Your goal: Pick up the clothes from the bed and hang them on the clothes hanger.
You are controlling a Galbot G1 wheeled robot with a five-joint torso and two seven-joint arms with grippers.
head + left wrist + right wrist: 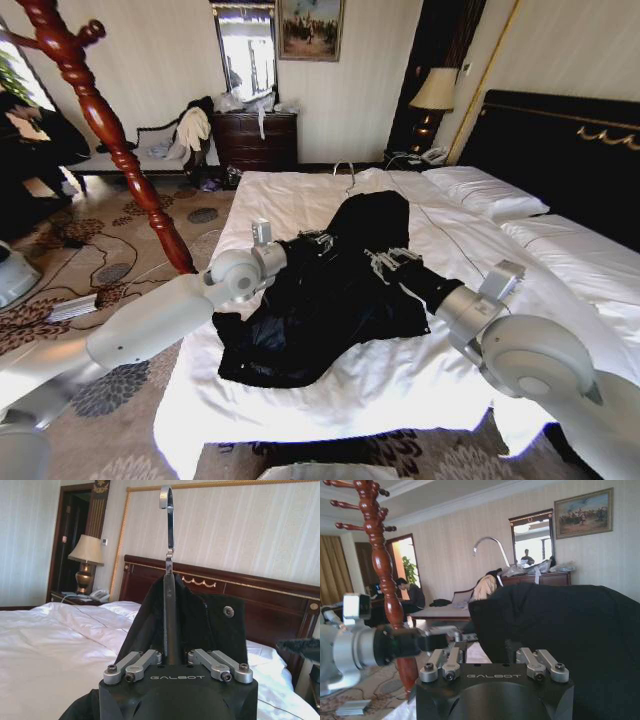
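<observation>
Between the left gripper's (177, 660) fingers (131, 664) stands the slim black stem of the clothes hanger (170, 600), clamped upright with its silver hook curving above and the black clothes (210, 620) draped over both shoulders of it. From the head view that left gripper (312, 240) sits at the garment's upper left edge, with its pale arm reaching in from the floor side of the bed (320, 390). The right gripper (392, 262) is pressed into the black cloth on the opposite side; its fingers (544, 664) are visible against the fabric, partly open and not closed on it. The clothes (330, 290) lie spread in a dark heap across the middle of the white bed, collar end toward the far edge of the bed and the dresser. Just off the left side of the bed rises a reddish wooden coat stand (110, 130), which the right wrist view also shows close behind the left arm. By my judgement the garment is already being fitted onto the hanger, so the dressing step is under way. The next move likely calls for seating both shoulders evenly, then lifting without letting the slippery cloth slide off.
</observation>
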